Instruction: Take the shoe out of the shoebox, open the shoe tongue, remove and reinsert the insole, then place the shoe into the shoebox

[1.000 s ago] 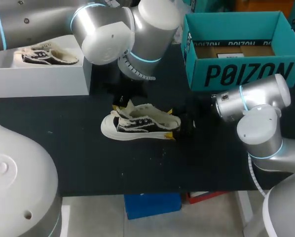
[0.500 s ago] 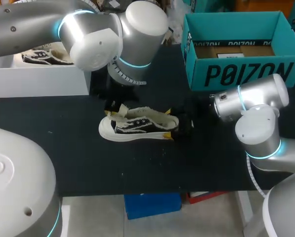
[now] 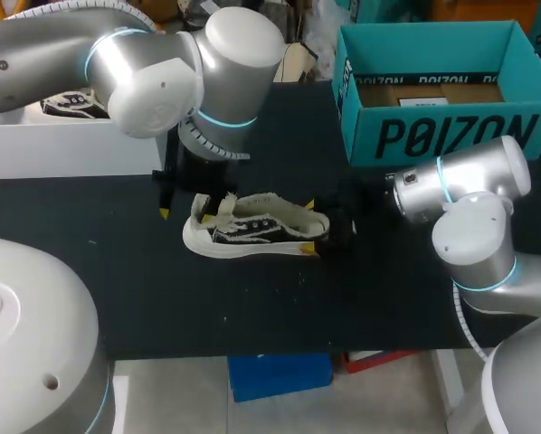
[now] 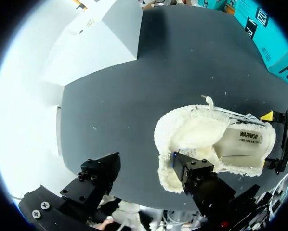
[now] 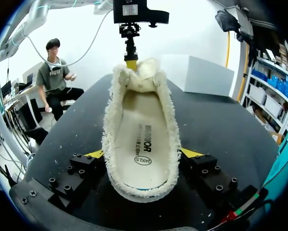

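White shoebox (image 3: 71, 149) sits at the table's (image 3: 252, 307) far left edge, with a second shoe (image 3: 71, 102) lying in it.

The left arm comes in over the white shoebox. The left gripper (image 3: 196, 204) hangs over the toe end of the shoe (image 3: 252, 231) with its fingers spread wide and nothing clamped. One yellow tip is over bare table just left of the toe, the other is at the raised tongue (image 3: 218, 208). In the left wrist view the left gripper (image 4: 144, 166) has one finger (image 4: 192, 168) against the fleece lining at the shoe's (image 4: 206, 139) opening and the other over bare table beside it. Cannot tell if the tongue-side finger actually presses the fleece.

The shoe is a black-and-white sneaker with cream fleece lining. It sits out of the box near the table's middle, sole down, toe to the left, heel to the right. The right wrist view shows the insole (image 5: 143, 144) lying flat inside the shoe (image 5: 141, 96).

The right gripper (image 3: 310, 228) is at the heel. In the right wrist view the right gripper (image 5: 141, 154) has its yellow tips pressed on both sides of the heel, gripping the shoe.

Teal box (image 3: 442, 136) stands open at the far right corner, well apart from the shoe.
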`<state>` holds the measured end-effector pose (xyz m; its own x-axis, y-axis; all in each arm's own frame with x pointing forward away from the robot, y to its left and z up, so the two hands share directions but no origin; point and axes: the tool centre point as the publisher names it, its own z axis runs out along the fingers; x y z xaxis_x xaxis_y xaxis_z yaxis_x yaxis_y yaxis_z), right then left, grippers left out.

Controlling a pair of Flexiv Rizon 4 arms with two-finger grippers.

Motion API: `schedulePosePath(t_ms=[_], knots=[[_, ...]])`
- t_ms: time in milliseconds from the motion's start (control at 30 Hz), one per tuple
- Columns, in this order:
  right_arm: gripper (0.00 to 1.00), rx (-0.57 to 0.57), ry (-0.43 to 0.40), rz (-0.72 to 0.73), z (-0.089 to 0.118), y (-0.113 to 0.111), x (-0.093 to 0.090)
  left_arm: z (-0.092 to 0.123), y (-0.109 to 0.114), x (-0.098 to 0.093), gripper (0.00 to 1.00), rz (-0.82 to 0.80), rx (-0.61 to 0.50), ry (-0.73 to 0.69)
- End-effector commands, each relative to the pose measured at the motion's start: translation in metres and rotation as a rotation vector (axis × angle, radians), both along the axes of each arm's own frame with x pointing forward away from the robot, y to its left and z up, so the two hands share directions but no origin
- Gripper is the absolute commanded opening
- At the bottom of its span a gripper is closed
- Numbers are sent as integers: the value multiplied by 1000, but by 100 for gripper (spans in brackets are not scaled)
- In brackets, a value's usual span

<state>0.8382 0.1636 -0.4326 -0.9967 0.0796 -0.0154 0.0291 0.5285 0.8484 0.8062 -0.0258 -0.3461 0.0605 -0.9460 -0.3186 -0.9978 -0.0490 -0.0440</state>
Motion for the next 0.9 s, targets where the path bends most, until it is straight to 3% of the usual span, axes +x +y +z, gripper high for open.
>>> schedulePosePath(t_ms=[33, 200, 533, 633, 833, 867, 900], knots=[[0, -1, 1, -1, -3, -2, 1, -9, 8, -4, 100, 6, -13, 4], [0, -1, 1, -1, -3, -2, 1, -19, 12, -7, 100, 21, -14, 24], [0, -1, 1, -1, -3, -2, 1, -19, 19, -2, 100, 39, -11, 21], [0, -1, 1, -1, -3, -2, 1, -2, 13, -2, 100, -19, -50, 6], [0, -1, 1, -1, -3, -2, 1, 50, -16, 2, 100, -358, -174, -54], [0, -1, 1, -1, -3, -2, 1, 58, -24, 3, 75, -497, -261, -46], [0, -1, 1, -1, -3, -2, 1, 60, -28, 5, 40, -551, -274, -43]])
